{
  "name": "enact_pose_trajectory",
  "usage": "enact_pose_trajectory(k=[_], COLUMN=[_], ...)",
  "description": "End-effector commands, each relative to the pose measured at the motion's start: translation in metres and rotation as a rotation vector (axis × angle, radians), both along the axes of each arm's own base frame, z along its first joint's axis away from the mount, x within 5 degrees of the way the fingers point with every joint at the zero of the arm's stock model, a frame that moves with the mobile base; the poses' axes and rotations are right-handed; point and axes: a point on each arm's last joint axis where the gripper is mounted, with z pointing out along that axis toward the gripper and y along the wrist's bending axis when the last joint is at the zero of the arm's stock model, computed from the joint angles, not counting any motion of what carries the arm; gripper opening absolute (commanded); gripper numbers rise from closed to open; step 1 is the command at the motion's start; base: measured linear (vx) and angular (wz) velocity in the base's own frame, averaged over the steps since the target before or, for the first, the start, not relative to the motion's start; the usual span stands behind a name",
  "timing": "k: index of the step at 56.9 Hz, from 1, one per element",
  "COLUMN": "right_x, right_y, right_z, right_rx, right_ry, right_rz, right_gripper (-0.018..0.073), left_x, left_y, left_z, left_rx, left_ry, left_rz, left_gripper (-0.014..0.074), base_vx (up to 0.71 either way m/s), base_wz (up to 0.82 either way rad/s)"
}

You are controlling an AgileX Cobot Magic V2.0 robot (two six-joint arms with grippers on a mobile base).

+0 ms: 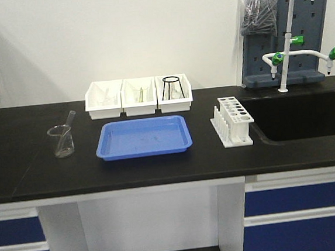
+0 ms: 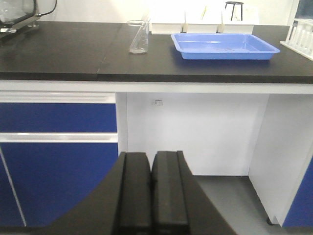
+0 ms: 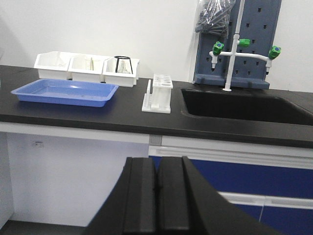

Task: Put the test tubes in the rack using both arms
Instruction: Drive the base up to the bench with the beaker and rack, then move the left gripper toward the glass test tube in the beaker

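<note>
1. Black worktop [image 1: 30, 167] spans the exterior front-facing view. A blue tray [image 1: 145, 152] lies at its centre.
2. The rack [image 1: 233, 121], a white block with round holes on top, stands upright to the right of the tray. It is apart from the tray and just beside the left edge of the sink [image 1: 307, 116].
3. Three white bins [image 1: 104, 110] sit in a row behind the tray, touching side by side. The left bin holds clear glass items too blurred to identify. The right bin holds a black wire tripod [image 1: 172, 87].
4. A clear beaker [image 1: 61, 142] stands at centre left, well apart from the rack. One slender clear tube [image 1: 70, 118] leans inside it, its upper end tilted to the right above the rim.
5. Left gripper [image 2: 150, 161]: at the bottom centre of the left wrist view, both black fingers are pressed together with nothing between them. The gripper sits below worktop level, facing the cabinet front.
6. Right gripper [image 3: 156, 164]: at the bottom centre of the right wrist view, the fingers are likewise pressed together with nothing between them. It also sits below the worktop edge. The rack appears above it, at the middle of the frame.
</note>
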Motion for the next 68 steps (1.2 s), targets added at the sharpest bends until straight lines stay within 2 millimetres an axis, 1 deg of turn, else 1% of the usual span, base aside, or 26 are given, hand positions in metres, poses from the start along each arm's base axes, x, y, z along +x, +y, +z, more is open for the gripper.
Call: enact_pose_trajectory(k=[1,39,68], right_x=[-0.0006,-0.0006,-0.0006], right_y=[-0.0001,-0.0001,-0.0001], right_z=[0.0036,0.0036,0.0036], right_rx=[-0.006,-0.006,-0.006], right_ry=[-0.078,-0.078,-0.078], right_rz=[-0.003,-0.003,-0.003], right_gripper=[-0.0008,-0.0008,-0.0008], left_x=[-0.0001,-0.0001,-0.0001], left_y=[-0.0002,-0.0002,-0.0002], left_z=[0.0169,0.0169,0.0169], left_rx=[-0.016,-0.016,-0.016], left_ry=[-0.110,-0.110,-0.110], left_rz=[-0.001,-0.001,-0.001], left_gripper=[-0.0004,-0.0004,-0.0004], base_vx=[0.42,0.40,0.33], base_wz=[-0.05,0.00,0.04])
